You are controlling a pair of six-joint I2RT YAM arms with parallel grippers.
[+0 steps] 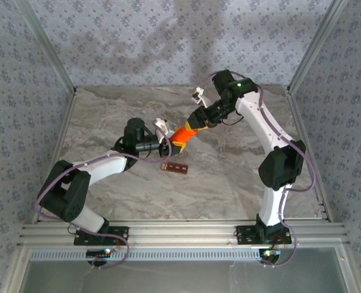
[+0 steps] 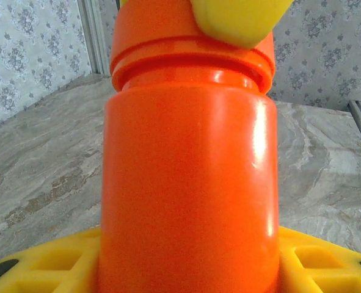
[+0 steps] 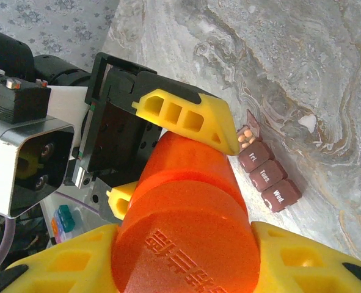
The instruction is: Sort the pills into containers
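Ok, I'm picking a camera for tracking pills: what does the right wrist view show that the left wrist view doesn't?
Right wrist, not left: the dark red-brown strip of four square compartments, one lid open on pale pills. Left wrist, not right: a metal frame post. Both: the orange cylindrical plastic bottle, clamped by the left gripper and right gripper, over the marbled tabletop.

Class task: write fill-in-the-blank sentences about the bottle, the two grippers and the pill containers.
1. The left gripper and right gripper both hold the ___ bottle.
2. The containers lie on the ___.
3. One compartment's lid is ___, showing pills.
Missing words: orange; table; open.
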